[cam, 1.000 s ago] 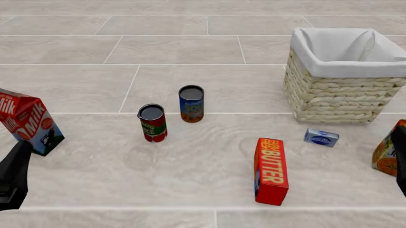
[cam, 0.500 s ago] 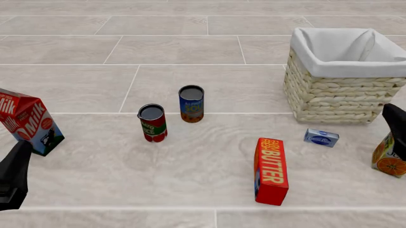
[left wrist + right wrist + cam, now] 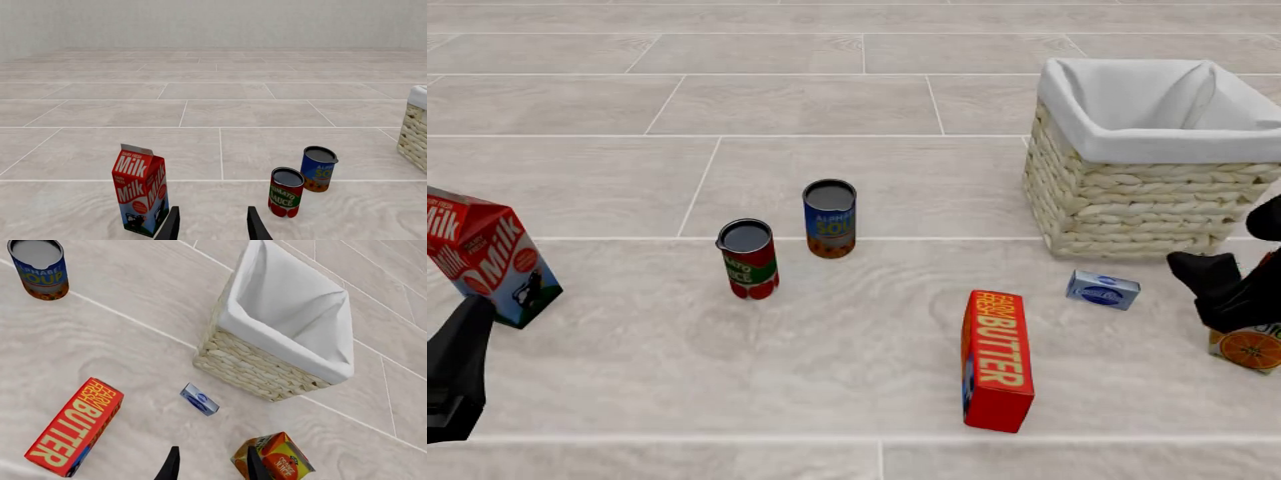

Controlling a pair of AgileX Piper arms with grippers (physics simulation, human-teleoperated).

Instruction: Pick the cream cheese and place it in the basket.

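The cream cheese (image 3: 1102, 290) is a small flat light-blue and white box lying on the floor just in front of the basket (image 3: 1148, 205). It also shows in the right wrist view (image 3: 199, 399), between the basket (image 3: 260, 367) and the butter box. My right gripper (image 3: 1190, 265) hovers just right of the cream cheese, over the juice carton; in its wrist view the gripper (image 3: 210, 467) is open and empty. My left gripper (image 3: 474, 315) is low at the near left beside the milk carton, and its wrist view shows it (image 3: 212, 227) open and empty.
A milk carton (image 3: 487, 255) stands at the left. A tomato sauce can (image 3: 749, 259) and a soup can (image 3: 829, 219) stand mid-floor. A long red butter box (image 3: 997, 360) lies near the front. An orange juice carton (image 3: 1248, 345) stands at the right edge, under my right arm.
My right arm has risen and swung left into view, from the right edge to just right of the cream cheese. The left arm and all objects have not moved.
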